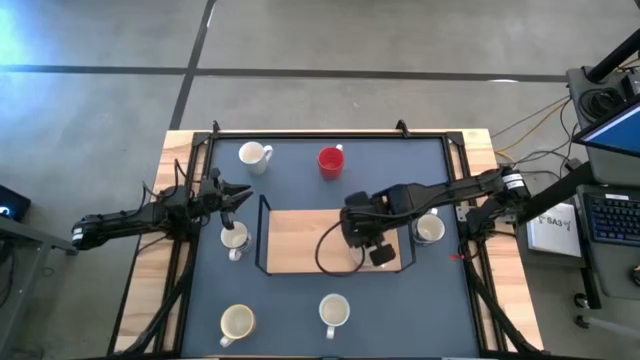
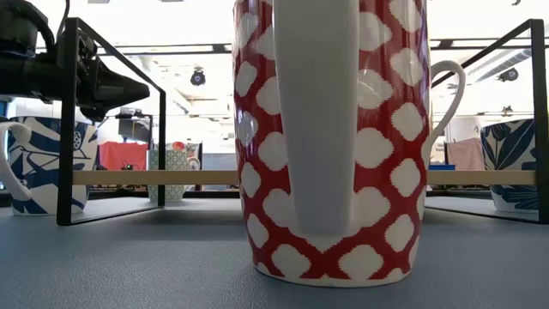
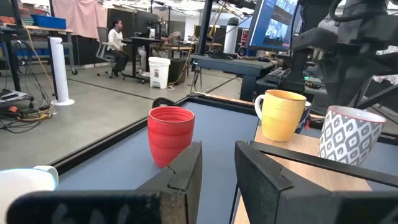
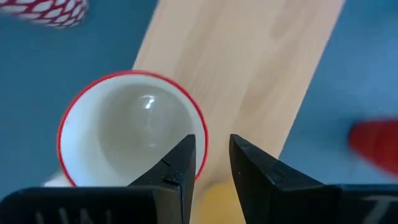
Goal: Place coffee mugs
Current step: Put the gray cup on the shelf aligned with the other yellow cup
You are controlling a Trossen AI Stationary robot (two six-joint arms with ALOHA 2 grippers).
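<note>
**Right claw** (image 4: 211, 143): over the board (image 4: 249, 62) of the rack in the middle of the table (image 1: 420, 170), pointing straight down. Fingers are apart, bare wood shows in the gap, and nothing is clamped.

**Red-rim mug** (image 4: 124, 130): directly under this claw, mouth up, on the board. Its rim runs just beneath one fingertip, while the other fingertip hangs outside the mug.
- Judgement: this pose suits a rim pinch, one finger inside the wall and one outside. That is why the claw sits off-centre over the rim and not over the middle of the mug.
- With the fingers parted and the mug on wood, I read this mug as placed.

**Yellow mug** (image 3: 283, 115): on the same board, just beside the claw on the far side from the red-rim mug.
- Judgement: the close spacing leaves room on the board for more mugs. It also makes a straight lift out the safest exit.

**Left claw** (image 3: 219, 149): waiting at the left side of the table, high and level. Fingers are apart and empty.
- The red mug (image 3: 170, 134) stands ahead of it on the table, apart from it.
- A cream mug (image 1: 234, 238) stands just beside it.
- Judgement: parked here, it is clear of the rack but within reach of both.

Several mugs are not yet on the board.
</note>
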